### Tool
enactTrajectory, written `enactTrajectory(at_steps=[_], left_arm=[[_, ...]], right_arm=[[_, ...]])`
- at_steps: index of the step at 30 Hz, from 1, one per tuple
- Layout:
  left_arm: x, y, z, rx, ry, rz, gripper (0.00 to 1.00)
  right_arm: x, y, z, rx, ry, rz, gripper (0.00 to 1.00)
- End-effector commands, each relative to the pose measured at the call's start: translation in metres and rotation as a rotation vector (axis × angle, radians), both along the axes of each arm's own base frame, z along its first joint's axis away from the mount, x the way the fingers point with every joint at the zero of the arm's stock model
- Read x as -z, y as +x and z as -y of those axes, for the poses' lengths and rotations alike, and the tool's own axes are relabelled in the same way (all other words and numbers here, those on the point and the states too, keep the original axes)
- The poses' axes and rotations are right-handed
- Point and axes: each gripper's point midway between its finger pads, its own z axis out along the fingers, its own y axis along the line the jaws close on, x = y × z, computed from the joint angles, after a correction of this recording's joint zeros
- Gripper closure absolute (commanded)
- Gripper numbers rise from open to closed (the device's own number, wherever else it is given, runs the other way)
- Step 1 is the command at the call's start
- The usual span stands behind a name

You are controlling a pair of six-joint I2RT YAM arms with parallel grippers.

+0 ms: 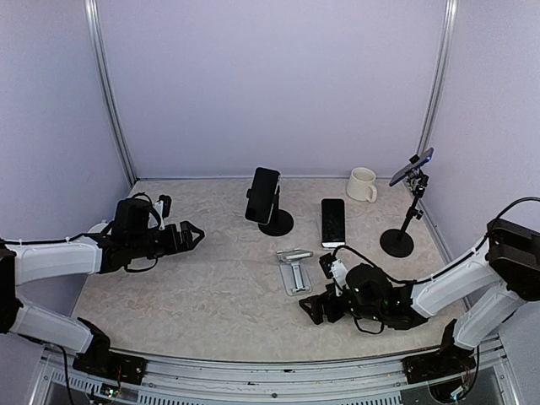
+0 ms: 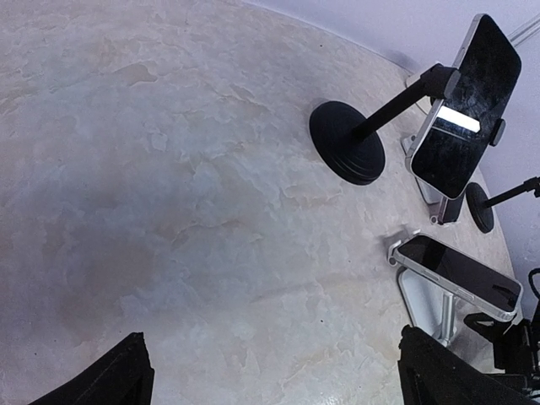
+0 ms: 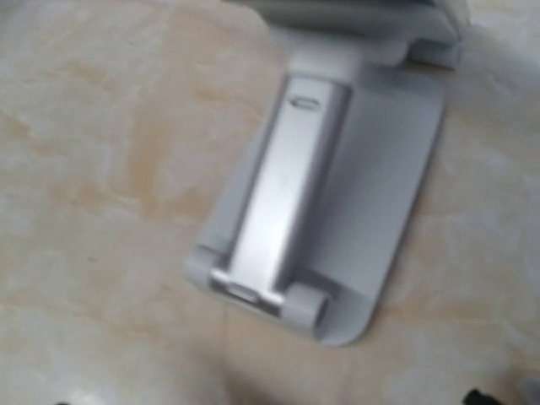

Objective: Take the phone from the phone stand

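Left pincer (image 1: 193, 236) hangs spread near the bench's (image 1: 211, 287) left edge. The phone (image 1: 263, 194) sits clamped in the black stand (image 1: 276, 224) at mid-back. Right pincer (image 1: 319, 288), spread, is just beside a silver stand (image 1: 295, 272). A mug (image 1: 362, 184) stands back right, its contents unclear.

A black phone (image 2: 468, 105) sits clamped and tilted on a black stand (image 2: 346, 142) with a round base. Nearby, a second phone (image 2: 460, 274) and a silver stand (image 2: 426, 305) are close together. The fingers (image 2: 110, 380) of the left gripper (image 2: 270, 384) stand wide apart.
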Motion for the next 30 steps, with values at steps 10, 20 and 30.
enactTrajectory(at_steps=[10, 20, 30], left_arm=[[-0.02, 0.003, 0.004, 0.005, -0.008, 0.039, 0.01], [-0.02, 0.005, 0.006, 0.012, 0.001, 0.042, 0.01], [-0.019, 0.008, 0.01, 0.026, -0.004, 0.039, 0.01]], right_arm=[[0.004, 0.029, -0.025, 0.139, -0.038, 0.115, 0.0], [0.017, 0.035, 0.01, 0.277, -0.076, 0.119, 0.01], [0.008, 0.039, 0.052, 0.29, -0.066, 0.147, 0.09]])
